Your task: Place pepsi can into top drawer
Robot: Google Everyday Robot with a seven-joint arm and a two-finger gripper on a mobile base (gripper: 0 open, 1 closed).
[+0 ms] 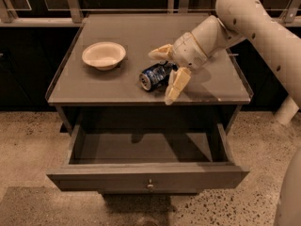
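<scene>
The pepsi can (152, 76) is dark blue and lies on its side on the cabinet top (141, 36), near the front middle. My gripper (160, 77) is open and low over the can's right end. One cream finger (160, 52) is behind the can and the other (176, 85) is in front of it. The fingers straddle the can without closing on it. The top drawer (148, 177) is pulled out below. Its grey inside is bare and a small metal knob (150, 185) sits at the centre of its front.
A cream bowl (104, 55) stands on the left of the cabinet top. My arm (254, 27) comes in from the upper right and covers the top's right back part. Speckled floor (28, 140) lies around the cabinet, with a dark railing behind it.
</scene>
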